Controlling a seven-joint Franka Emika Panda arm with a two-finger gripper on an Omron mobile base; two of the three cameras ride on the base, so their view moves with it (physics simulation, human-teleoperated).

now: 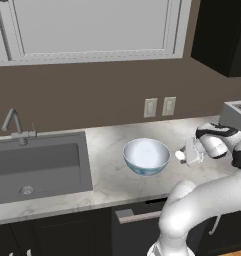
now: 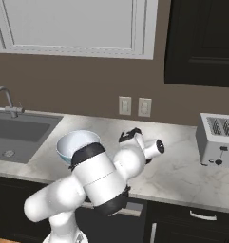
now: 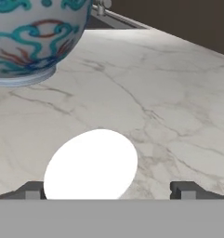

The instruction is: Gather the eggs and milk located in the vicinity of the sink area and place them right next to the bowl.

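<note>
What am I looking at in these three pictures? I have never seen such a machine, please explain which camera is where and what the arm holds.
This is a rendered kitchen with a white robot arm on a driving base. Two pictures come from cameras on the base, behind the arm to its left and right. The third comes from a camera on the hand, looking along the end effector.

On the marble counter stands a round bowl, pale inside, with blue and red markings outside. To its left is a dark grey sink with a silver tap. A toaster stands at the right.

In the hand view a white egg lies between the two finger tips, low over the counter and close to the bowl. The fingers stand wider than the egg there, so the end effector seems open. I cannot tell whether the egg already rests on the counter.
</note>
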